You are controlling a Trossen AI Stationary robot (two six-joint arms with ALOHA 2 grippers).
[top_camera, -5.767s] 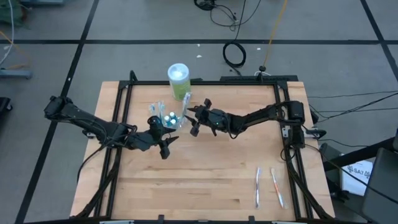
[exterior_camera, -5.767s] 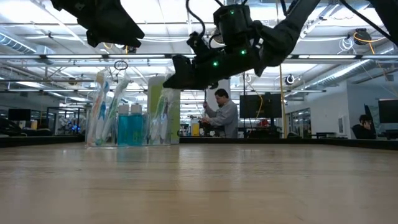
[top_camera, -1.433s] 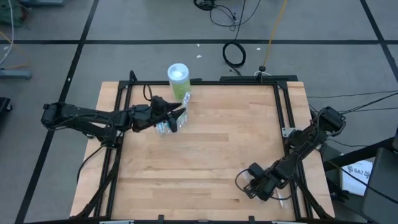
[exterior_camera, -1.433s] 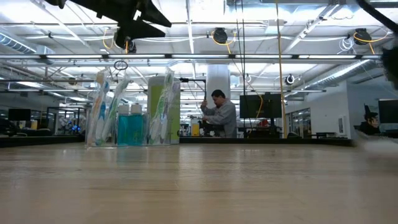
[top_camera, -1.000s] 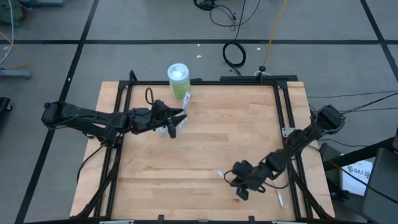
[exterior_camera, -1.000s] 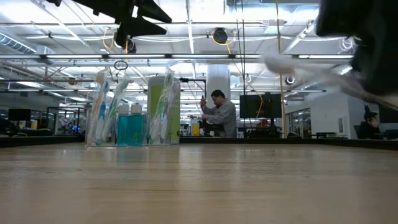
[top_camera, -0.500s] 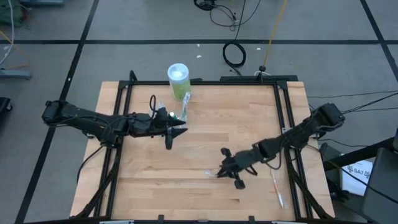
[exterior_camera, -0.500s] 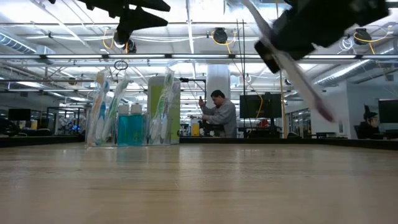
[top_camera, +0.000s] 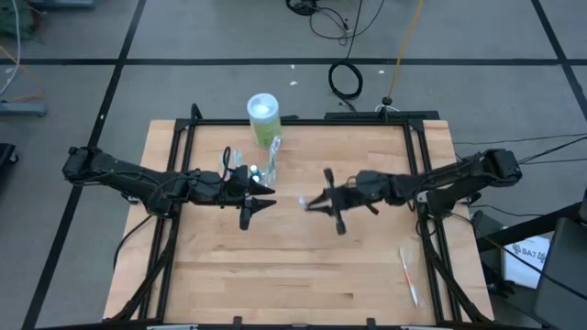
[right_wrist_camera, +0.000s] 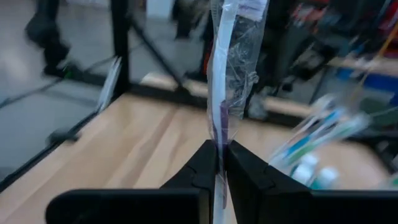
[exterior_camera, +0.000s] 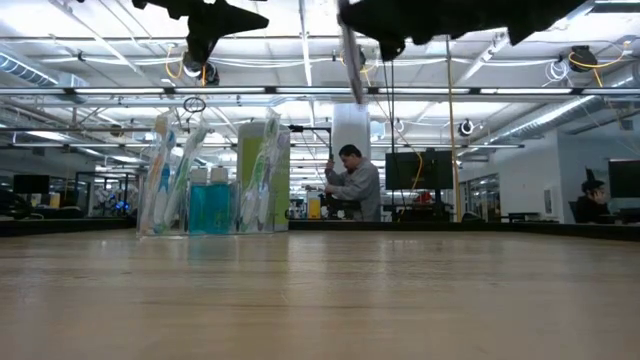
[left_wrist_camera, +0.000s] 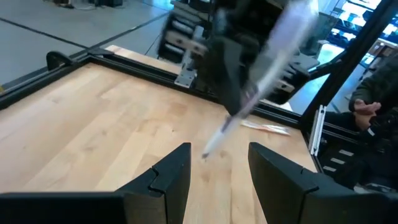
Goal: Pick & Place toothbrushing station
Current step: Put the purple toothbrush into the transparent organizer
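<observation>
A clear cup (top_camera: 249, 172) holding several toothbrushes and blue tubes stands on its base on the table's far left part, and also shows in the low view as the cup (exterior_camera: 200, 200). My right gripper (top_camera: 317, 202) hangs mid-table, to the cup's right, shut on a wrapped toothbrush (right_wrist_camera: 231, 68). My left gripper (top_camera: 259, 203) hovers open just on the near side of the cup with nothing between its fingers (left_wrist_camera: 180, 174). One more toothbrush (top_camera: 408, 273) lies flat near the table's right front. My right gripper pinches the wrapped toothbrush between its two fingers at about mid-length of the handle (right_wrist_camera: 219, 140). The fingers reach level from the table's right side and lie across the brush. The brush stands steeply tilted, clear of the table, its lower end (exterior_camera: 357, 95) hanging below the fingers.
A green and white cylinder (top_camera: 263, 115) stands at the far edge behind the cup. Black frame rails (top_camera: 417, 156) run along the table's sides. Bare wood (top_camera: 293, 266) lies across the middle and near part. A person (exterior_camera: 358, 190) stands in the room beyond.
My right gripper has risen from the table's near right and swung toward the far edge and the cup, rolling its wrist. The toothbrush it carries went from lying low to steeply tilted, high above the wood. My left gripper has swung a little from the cup toward the near edge.
</observation>
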